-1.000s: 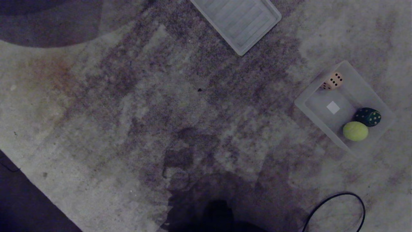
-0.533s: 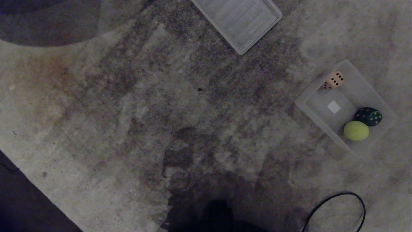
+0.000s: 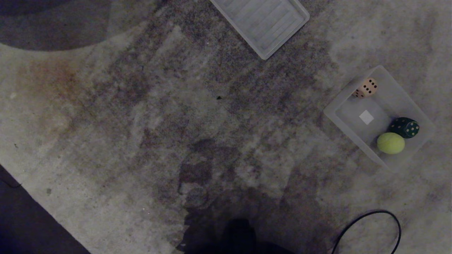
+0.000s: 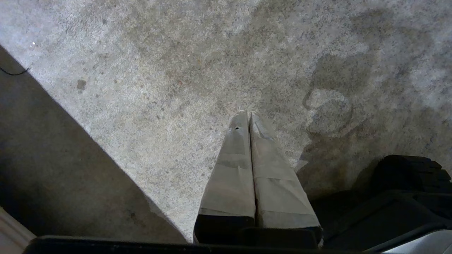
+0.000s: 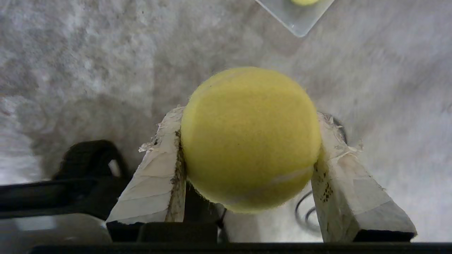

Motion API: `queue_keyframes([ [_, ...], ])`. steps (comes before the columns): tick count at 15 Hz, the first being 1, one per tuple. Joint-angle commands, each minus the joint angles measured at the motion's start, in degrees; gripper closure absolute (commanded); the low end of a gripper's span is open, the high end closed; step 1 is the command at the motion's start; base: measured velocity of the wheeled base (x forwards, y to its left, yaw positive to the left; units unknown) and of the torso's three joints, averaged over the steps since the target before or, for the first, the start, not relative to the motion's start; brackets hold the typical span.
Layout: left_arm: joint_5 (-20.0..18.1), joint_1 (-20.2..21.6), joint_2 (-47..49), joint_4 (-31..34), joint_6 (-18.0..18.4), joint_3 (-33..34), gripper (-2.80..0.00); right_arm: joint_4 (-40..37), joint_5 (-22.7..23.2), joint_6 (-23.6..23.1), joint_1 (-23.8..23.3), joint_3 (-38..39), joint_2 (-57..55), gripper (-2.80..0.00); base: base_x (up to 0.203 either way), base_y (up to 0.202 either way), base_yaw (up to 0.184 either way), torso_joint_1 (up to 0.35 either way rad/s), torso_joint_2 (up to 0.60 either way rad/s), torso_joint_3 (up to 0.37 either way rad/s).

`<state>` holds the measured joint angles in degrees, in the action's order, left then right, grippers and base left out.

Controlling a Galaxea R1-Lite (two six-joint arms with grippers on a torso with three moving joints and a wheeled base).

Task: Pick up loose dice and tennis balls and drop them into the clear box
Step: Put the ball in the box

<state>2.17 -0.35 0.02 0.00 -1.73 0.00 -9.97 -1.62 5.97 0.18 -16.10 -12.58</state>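
The right tool [image 5: 247, 155] is clamped on a tennis ball [image 5: 249, 139]; carry it level over the clear box [image 3: 379, 116], then release low; left tool [image 4: 249, 120] pressed together.

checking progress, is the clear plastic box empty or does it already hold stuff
Not empty. The clear plastic box holds a beige die, a dark green die and a fuzzy yellow-green tennis ball.

Dice [image 3: 367, 87], ball [image 3: 390, 143] — in box [image 3: 348, 124]

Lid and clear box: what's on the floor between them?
Nothing: the head view shows bare stained carpet between lid and clear box.
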Motion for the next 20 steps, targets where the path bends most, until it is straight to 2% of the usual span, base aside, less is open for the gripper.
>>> queue_keyframes([
  [1, 0.03, 0.00, 0.06, 0.00, -0.03, 0.09, 0.00, -0.63, -0.49, 2.95, -1.39, -4.89, -15.83, 0.00, 0.000, 0.000, 0.000, 0.000, 0.00, 0.000],
  [3, 0.03, 0.00, 0.06, 0.00, -0.03, 0.09, 0.00, 3.13, -1.49, 5.47, -3.56, -6.49, -24.97, 0.00, 0.000, 0.000, 0.000, 0.000, 0.00, 0.000],
  [7, 0.03, 0.00, 0.06, 0.00, -0.03, 0.09, 0.00, 15.82, -5.37, 8.07, -5.10, -11.18, -43.29, 0.00, 0.000, 0.000, 0.000, 0.000, 0.00, 0.000],
  [14, 0.03, 0.00, 0.06, 0.00, -0.03, 0.09, 0.00, 35.16, -6.29, 13.04, -5.93, -21.53, -71.81, 0.00, 0.000, 0.000, 0.000, 0.000, 0.00, 0.000],
  [16, 0.03, 0.00, 0.06, 0.00, -0.03, 0.09, 0.00, 40.59, -6.29, 14.59, -6.21, -23.47, -77.56, 0.00, 0.000, 0.000, 0.000, 0.000, 0.00, 0.000],
  [20, 0.03, 0.00, 0.06, 0.00, -0.03, 0.09, 0.00, 43.76, -6.45, 16.17, -7.60, -26.11, -83.83, 0.00, 0.000, 0.000, 0.000, 0.000, 0.00, 0.000],
])
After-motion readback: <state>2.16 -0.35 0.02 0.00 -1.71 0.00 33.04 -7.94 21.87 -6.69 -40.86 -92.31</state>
